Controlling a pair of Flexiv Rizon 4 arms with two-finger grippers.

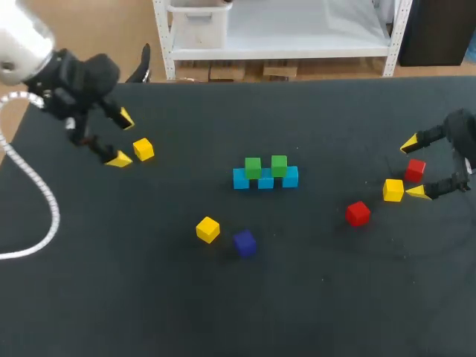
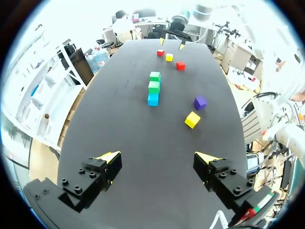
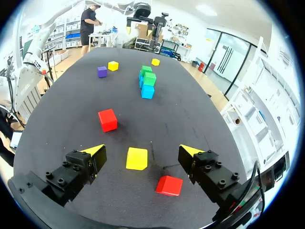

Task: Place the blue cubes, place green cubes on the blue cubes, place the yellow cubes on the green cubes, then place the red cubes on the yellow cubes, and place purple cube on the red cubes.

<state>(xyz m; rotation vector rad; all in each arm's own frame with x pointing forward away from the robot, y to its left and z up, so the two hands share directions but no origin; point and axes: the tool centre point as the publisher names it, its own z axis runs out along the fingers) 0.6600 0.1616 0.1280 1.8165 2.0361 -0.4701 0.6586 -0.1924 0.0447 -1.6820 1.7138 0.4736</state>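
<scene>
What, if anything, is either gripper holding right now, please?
Nothing: the left gripper and right gripper are both open; a yellow cube lies untouched between the right one's fingers.

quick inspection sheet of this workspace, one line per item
surface: black table
job's things: three blue cubes in a row, two green cubes on them; three yellow cubes, two red cubes and one purple cube loose
clutter: nothing seen
grippers: left gripper open, empty; right gripper open, one yellow and one red cube between its fingers
cables: white coiled cable over the table's left side
surroundings: white shelving unit behind the table, busy lab with people and equipment around
</scene>
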